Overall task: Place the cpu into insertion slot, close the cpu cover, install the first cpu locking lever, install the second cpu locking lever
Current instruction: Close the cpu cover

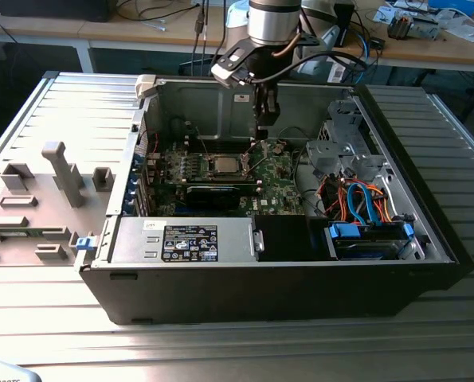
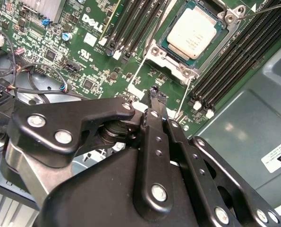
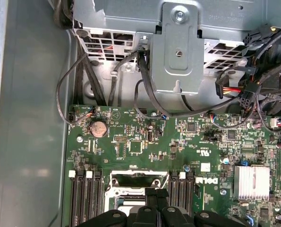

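Note:
In the second wrist view the cpu (image 2: 195,31), a square chip with a dull silver top, lies in the insertion slot (image 2: 155,50) on the green motherboard (image 2: 90,56). The cpu cover (image 2: 177,62), a thin metal frame, stands open beside it. The cover's two thin sides run from the socket toward my gripper (image 2: 154,94). The gripper is shut with nothing between its fingers, its tip hovering by the cover's raised edge, just off the socket. From the exterior view the gripper (image 1: 267,119) hangs inside the open case, over the board to the right of the socket (image 1: 221,165).
Long black memory slots (image 2: 234,61) flank the socket on both sides. A grey drive cage (image 3: 178,52) and cable bundles (image 3: 246,94) sit beyond the board. The case's steel walls (image 1: 205,99) close in around it, with a power supply (image 1: 185,239) along the front.

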Action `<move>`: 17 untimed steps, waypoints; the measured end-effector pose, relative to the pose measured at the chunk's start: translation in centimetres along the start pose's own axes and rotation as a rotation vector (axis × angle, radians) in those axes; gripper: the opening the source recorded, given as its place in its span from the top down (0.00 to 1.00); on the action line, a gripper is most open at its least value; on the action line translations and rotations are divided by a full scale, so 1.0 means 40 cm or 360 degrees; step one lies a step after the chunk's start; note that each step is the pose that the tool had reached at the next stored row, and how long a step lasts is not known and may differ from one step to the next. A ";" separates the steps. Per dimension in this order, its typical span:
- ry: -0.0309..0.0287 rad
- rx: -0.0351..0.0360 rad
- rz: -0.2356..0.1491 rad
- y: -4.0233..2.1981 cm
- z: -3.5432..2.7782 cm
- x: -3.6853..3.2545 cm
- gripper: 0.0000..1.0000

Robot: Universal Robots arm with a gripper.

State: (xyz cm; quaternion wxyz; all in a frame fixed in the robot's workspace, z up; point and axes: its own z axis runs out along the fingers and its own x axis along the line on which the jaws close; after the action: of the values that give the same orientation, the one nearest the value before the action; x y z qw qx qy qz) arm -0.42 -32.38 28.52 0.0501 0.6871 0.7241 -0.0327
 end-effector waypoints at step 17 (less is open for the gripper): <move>0.00008 0.0000 0.0000 0.010 0.004 0.003 0.89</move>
State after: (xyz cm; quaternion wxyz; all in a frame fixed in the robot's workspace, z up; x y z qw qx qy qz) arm -0.03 -32.24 28.33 0.0499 0.6871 0.7241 -0.0325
